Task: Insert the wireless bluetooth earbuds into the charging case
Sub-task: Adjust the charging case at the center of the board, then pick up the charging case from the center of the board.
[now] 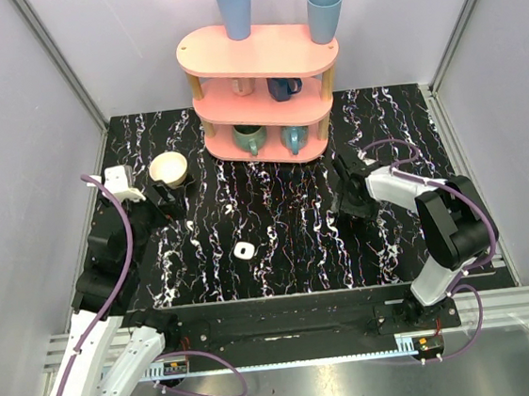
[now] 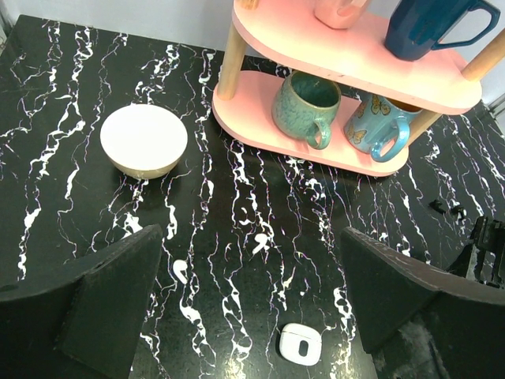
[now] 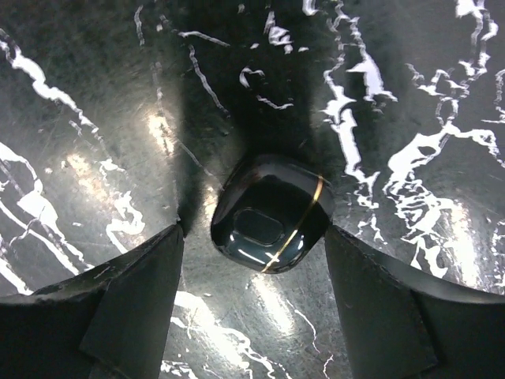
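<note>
Picking up the black charging case is the step in hand: right claw (image 3: pixel 252 230) stands open astride it on the worktop (image 1: pixel 298 242), w/ gaps both sides. Nxt move, as judged: close gently, lift; the white charging case (image 1: pixel 244 250) sits mid-worktop, well apart. Left claw (image 2: pixel 251 237) hangs wide, empty. Qty: 4 earbuds seen, 2 cases, 1 bowl (image 1: pixel 169 167), 4 mugs (image 1: pixel 281 87), 2 tumblers (image 1: pixel 234 7).

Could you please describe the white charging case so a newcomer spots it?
From the pink shelf at the table's back, come toward the near edge. The charging case lies alone mid-table: tiny, white, rounded-square, dark-centred, far smaller than the cream bowl.
</note>
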